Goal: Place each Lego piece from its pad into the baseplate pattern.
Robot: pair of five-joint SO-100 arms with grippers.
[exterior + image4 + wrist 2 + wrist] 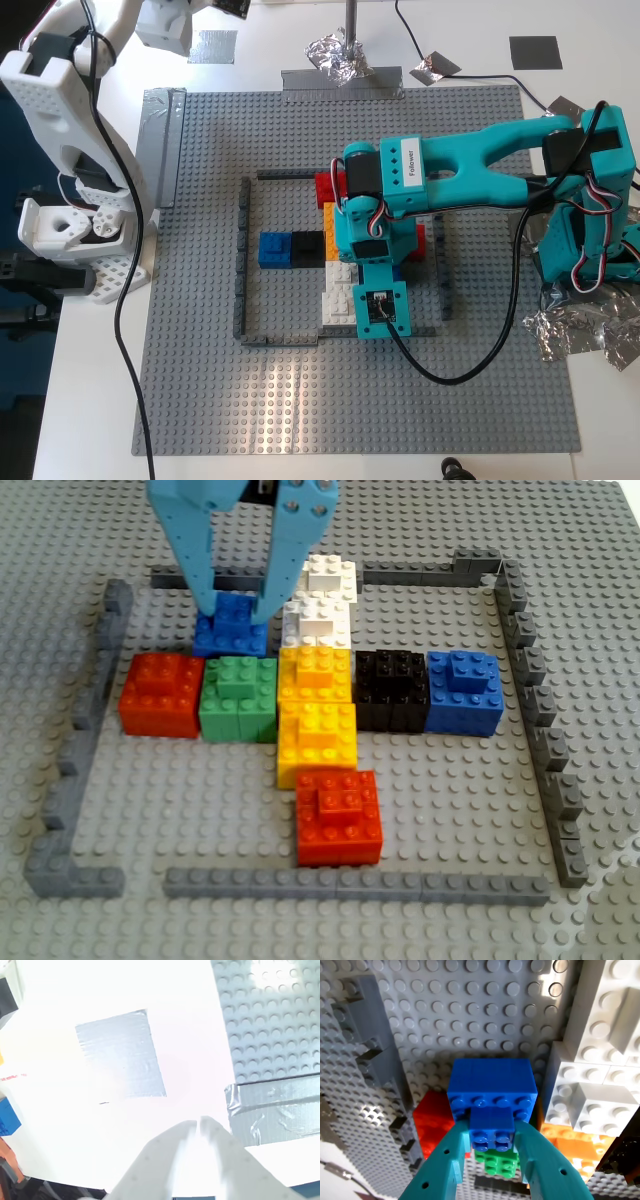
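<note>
My first gripper point(235, 610), on the teal arm point(460, 170), is shut on the blue Lego piece point(492, 1090). That piece point(232, 628) sits on the baseplate point(200, 810) inside the pattern, beside the green brick point(240, 695) and the white bricks point(320, 615). Red bricks point(160, 692) point(338, 815) stand in the pattern too. In the exterior view the teal wrist hides the blue piece. My second gripper point(199, 1125), white, hovers shut and empty over the white table near a bare grey pad point(120, 1055). Another bare pad point(535, 52) lies at the exterior view's top right.
Thin dark grey strips point(340, 885) ring the pattern. Crumpled foil scraps point(338, 55) point(585, 335) lie by the baseplate point(200, 380). A black cable point(470, 370) loops over the plate. The white arm's base point(70, 200) stands at the exterior view's left. Grey tape point(275, 1115) holds the plate's edge.
</note>
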